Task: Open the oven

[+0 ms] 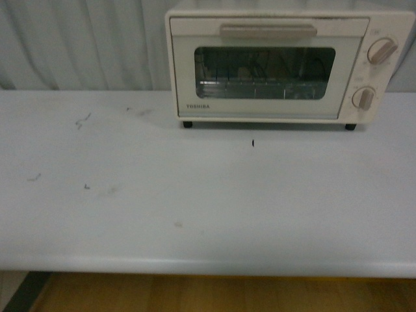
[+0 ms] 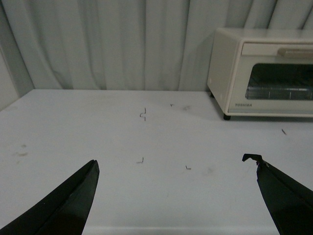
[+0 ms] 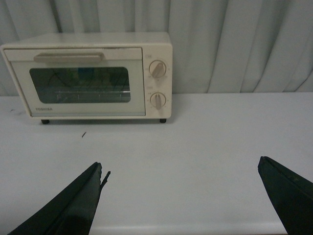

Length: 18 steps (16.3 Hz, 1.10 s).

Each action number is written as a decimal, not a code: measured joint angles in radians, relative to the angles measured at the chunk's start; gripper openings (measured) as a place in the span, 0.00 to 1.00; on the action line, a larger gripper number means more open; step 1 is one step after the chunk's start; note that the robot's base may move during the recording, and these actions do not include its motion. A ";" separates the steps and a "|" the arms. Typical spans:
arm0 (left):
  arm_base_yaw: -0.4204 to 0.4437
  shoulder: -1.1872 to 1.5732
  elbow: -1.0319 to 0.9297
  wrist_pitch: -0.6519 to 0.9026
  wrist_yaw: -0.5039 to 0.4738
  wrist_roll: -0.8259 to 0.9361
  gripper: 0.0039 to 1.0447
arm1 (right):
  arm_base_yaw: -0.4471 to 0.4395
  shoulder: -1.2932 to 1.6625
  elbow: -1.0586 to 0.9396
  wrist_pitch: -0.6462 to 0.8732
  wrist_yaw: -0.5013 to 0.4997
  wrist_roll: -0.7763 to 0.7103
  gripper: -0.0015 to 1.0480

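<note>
The cream-white Toshiba oven stands at the back right of the white table, its glass door shut. Its beige bar handle runs along the door's top, and two round knobs sit on its right side. A wire rack shows through the window. The oven also shows in the left wrist view and in the right wrist view. My left gripper is open and empty, well short of the oven. My right gripper is open and empty, also apart from it. Neither arm shows in the front view.
A grey pleated curtain hangs behind the table. Small dark marks dot the table's left part, and one dark speck lies in front of the oven. The table's front edge has wooden floor below it.
</note>
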<state>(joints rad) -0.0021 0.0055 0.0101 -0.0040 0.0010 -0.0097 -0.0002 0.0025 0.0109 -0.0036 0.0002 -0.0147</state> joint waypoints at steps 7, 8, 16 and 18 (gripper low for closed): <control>0.000 0.000 0.000 -0.002 0.000 0.000 0.94 | 0.000 0.001 0.000 -0.001 0.000 0.000 0.94; 0.000 0.000 0.000 0.001 -0.001 0.000 0.94 | 0.000 0.001 0.000 -0.001 0.000 0.000 0.94; 0.000 0.000 0.000 0.000 -0.001 0.000 0.94 | 0.000 0.001 0.000 -0.001 0.000 0.000 0.94; 0.000 0.000 0.000 0.000 -0.001 0.000 0.94 | 0.000 0.001 0.000 -0.001 0.000 0.000 0.94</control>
<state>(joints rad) -0.0021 0.0055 0.0105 -0.0036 -0.0002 -0.0101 -0.0002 0.0036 0.0109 -0.0044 -0.0002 -0.0147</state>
